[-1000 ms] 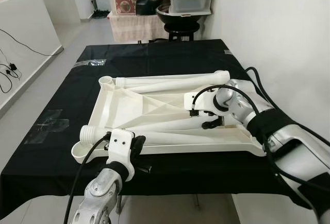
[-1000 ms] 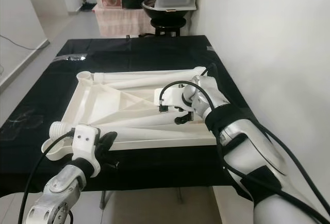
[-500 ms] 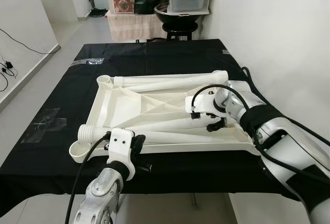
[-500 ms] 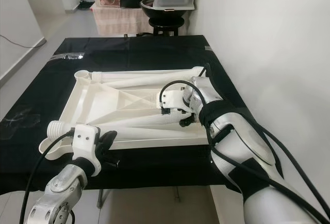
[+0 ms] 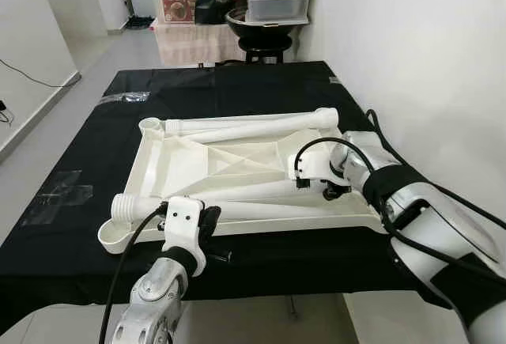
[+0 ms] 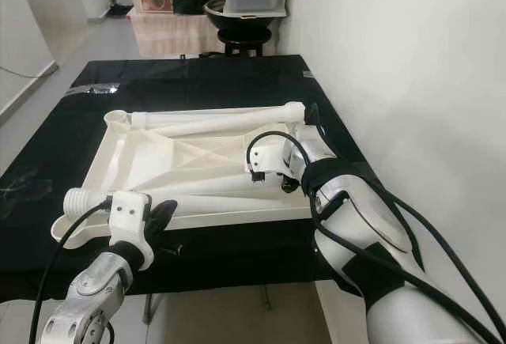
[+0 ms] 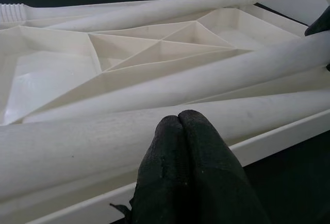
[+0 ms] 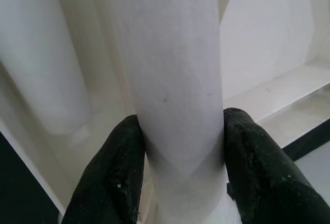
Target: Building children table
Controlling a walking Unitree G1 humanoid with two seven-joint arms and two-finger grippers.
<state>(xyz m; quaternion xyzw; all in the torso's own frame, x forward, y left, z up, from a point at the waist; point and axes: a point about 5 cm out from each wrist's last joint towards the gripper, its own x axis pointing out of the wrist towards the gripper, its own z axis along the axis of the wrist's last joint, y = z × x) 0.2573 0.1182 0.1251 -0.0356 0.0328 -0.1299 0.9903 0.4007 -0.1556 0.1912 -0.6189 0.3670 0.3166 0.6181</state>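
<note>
While clamped either side, right gripper [image 8: 180, 183] fingers [image 8: 111, 177] around white table leg [image 8: 175, 80].

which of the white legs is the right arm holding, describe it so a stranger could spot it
On the black-covered table lies an upturned white tabletop with several white tube legs resting in it. Go to its right side, where the right gripper has its jaws closed around one leg. Unlike the other legs, which lie free, this one is clamped between black fingers.
</note>
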